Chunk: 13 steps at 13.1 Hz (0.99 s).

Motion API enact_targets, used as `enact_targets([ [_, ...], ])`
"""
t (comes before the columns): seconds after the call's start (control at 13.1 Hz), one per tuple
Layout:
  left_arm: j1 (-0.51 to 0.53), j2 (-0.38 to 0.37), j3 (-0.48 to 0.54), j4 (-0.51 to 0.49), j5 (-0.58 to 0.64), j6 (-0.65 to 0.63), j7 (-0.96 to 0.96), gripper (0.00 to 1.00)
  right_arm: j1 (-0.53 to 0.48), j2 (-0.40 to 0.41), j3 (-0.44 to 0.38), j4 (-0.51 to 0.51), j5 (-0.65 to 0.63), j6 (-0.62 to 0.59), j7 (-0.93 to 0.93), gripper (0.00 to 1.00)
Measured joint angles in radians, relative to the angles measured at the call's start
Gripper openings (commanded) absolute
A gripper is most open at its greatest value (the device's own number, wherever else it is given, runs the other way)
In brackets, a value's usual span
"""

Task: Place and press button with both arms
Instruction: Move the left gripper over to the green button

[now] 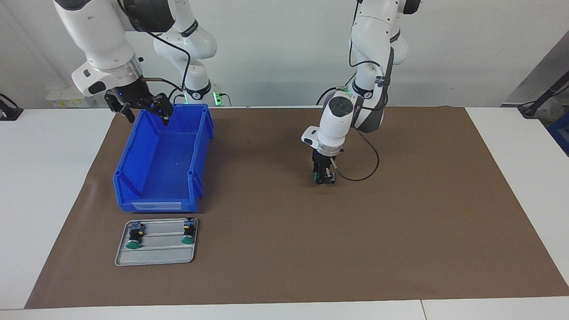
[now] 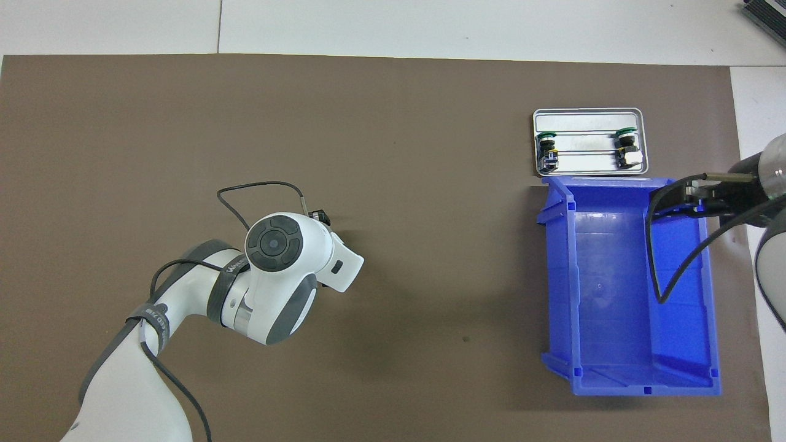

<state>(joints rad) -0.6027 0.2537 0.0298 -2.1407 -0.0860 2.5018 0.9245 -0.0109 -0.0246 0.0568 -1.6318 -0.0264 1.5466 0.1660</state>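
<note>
Below, we see a brown mat [image 1: 400, 231] on the white desk [image 1: 44, 178] | left claw [image 1: 323, 177] down at mat, grasping the button [image 1: 316, 177] | right claw [image 1: 144, 111] released over the blue bin [image 1: 160, 178].

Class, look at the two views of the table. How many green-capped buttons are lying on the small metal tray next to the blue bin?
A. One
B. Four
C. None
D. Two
D: the metal tray holds two buttons, one toward each end, both lying with their green caps pointing away from the blue bin.
</note>
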Motion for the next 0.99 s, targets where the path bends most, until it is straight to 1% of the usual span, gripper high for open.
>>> enact_targets([
  [0.08,0.000,0.000,0.001,0.000,0.000,0.000,0.006,0.33,0.000,0.000,0.000,0.000,0.000,0.000,0.000,1.00],
  [0.31,0.000,0.000,0.006,0.000,0.000,0.004,0.018,0.15,0.000,0.000,0.000,0.000,0.000,0.000,0.000,1.00],
  [0.61,0.005,0.000,0.016,0.000,0.000,0.007,0.018,0.13,0.000,-0.001,0.000,0.000,0.000,0.000,0.000,1.00],
  [0.69,0.009,0.001,0.018,0.000,0.000,0.007,0.019,0.07,0.000,-0.001,0.000,0.000,0.000,0.000,0.000,1.00],
  [0.76,0.010,0.001,0.020,0.001,0.000,0.007,0.019,0.04,0.000,-0.001,0.000,0.000,0.000,0.000,0.000,1.00],
  [0.84,0.011,0.002,0.022,0.005,0.000,0.007,0.019,0.02,0.000,-0.001,0.000,0.000,0.000,0.000,0.000,1.00],
  [0.99,0.023,0.002,0.023,0.023,-0.025,0.012,0.019,0.02,0.000,-0.001,0.000,0.000,0.000,0.000,0.000,1.00],
])
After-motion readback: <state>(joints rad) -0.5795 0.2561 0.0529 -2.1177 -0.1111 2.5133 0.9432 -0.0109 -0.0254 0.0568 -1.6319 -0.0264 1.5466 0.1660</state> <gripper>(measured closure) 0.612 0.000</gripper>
